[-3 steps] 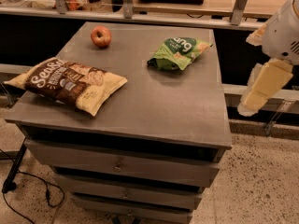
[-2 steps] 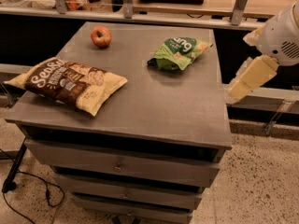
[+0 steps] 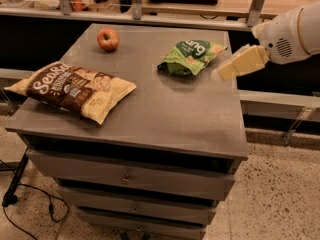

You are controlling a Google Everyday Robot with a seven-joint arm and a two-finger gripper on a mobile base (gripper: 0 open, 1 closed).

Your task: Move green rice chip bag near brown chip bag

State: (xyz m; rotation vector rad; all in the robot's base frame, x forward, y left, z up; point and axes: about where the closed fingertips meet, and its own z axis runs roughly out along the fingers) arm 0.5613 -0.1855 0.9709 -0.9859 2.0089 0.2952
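The green rice chip bag [image 3: 189,57] lies on the far right part of the grey cabinet top [image 3: 150,109]. The brown chip bag [image 3: 72,89] with cream edges lies flat at the left, near the front edge. My gripper [image 3: 240,64] is at the right edge of the cabinet, cream-coloured, pointing left toward the green bag and a short way to its right, above the surface. It holds nothing that I can see.
A red apple [image 3: 108,39] sits at the far left of the top. The cabinet has drawers [image 3: 130,176] below. A rail and counter [image 3: 165,9] run behind. A black cable [image 3: 30,209] lies on the floor at the left.
My gripper has swung left from beside the cabinet's right edge to just right of the green bag. The bags and apple have not moved.
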